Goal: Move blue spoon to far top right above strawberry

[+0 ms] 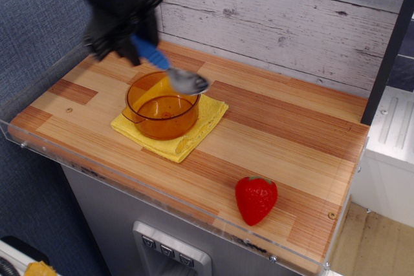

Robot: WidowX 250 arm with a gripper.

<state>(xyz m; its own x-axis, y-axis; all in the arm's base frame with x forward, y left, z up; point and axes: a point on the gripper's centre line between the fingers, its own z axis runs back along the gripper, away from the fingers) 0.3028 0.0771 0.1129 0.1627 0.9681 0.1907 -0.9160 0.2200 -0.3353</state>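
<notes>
My gripper (pixel 136 42) is black and shut on the blue spoon (pixel 169 66). It holds the spoon in the air above the far rim of the orange pot. The blue handle slants down to the right and the silver bowl (pixel 189 83) hangs over the pot's right edge. The red strawberry (pixel 255 199) lies on the wooden table near the front right edge, far from the spoon.
An orange see-through pot (pixel 162 105) stands on a yellow cloth (pixel 201 123) at the left middle of the wooden table (pixel 291 140). A dark post (pixel 134 11) stands at the back left, a grey plank wall behind. A clear rim (pixel 129 184) runs along the front edge.
</notes>
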